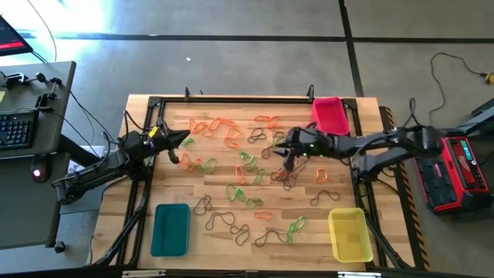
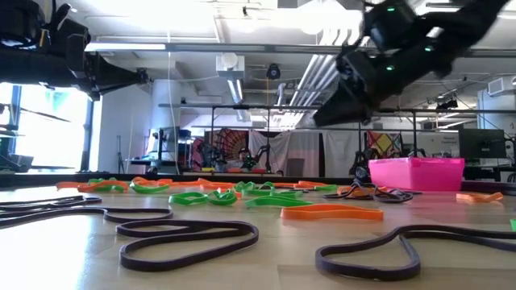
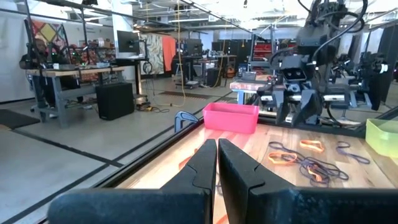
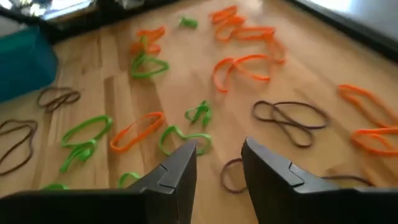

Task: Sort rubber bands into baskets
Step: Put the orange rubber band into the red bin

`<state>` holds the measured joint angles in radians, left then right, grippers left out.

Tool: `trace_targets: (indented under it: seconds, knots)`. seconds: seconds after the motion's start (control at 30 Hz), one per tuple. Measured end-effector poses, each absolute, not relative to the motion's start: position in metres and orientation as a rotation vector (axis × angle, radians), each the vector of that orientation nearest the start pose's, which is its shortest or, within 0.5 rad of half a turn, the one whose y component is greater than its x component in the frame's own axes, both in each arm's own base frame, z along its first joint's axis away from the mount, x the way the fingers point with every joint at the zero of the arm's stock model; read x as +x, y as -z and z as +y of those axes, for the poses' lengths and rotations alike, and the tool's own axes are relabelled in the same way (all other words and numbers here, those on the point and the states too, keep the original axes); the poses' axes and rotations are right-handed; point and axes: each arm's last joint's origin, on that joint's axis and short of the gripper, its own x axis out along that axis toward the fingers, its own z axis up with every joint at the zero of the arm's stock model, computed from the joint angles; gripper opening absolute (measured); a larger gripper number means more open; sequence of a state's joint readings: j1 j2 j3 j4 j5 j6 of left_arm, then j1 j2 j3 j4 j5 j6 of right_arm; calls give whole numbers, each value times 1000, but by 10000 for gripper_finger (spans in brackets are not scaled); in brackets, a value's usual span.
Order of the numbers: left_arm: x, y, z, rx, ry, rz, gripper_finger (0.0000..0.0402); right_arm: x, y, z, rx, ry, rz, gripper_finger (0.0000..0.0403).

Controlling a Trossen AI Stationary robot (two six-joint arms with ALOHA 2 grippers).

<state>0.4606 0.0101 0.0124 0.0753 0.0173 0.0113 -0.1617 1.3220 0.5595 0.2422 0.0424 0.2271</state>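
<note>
Many rubber bands lie flat across the wooden table: orange ones point(image 1: 224, 127), green ones point(image 1: 247, 158) and dark ones point(image 1: 224, 220). The pink basket point(image 1: 330, 116) stands at the far right corner, the teal basket point(image 1: 170, 228) at the near left, the yellow basket point(image 1: 350, 233) at the near right. My right gripper point(image 1: 285, 152) hangs open above the bands in the table's middle, slanting down; a green band point(image 4: 186, 140) and a dark band point(image 4: 233, 174) lie below its fingers point(image 4: 267, 168). My left gripper point(image 1: 187, 140) is shut, level, above the table's left part.
A black frame rail point(image 1: 231, 99) runs along the table's far edge. The right arm point(image 3: 305, 68) shows across the table in the left wrist view, to the right of the pink basket point(image 3: 230, 117). Bare wood lies between the teal and yellow baskets, near the front edge.
</note>
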Motion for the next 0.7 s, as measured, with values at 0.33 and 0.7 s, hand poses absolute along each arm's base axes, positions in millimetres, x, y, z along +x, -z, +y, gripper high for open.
trace_targets:
  seconds: [0.33,0.7]
  knots:
    - [89,-175,39,34,-365,-79,10,297,-184,-32,223,-15,700,119]
    - [89,-175,39,22,-358,-81,10,312,-187,31,214,-150,918,119]
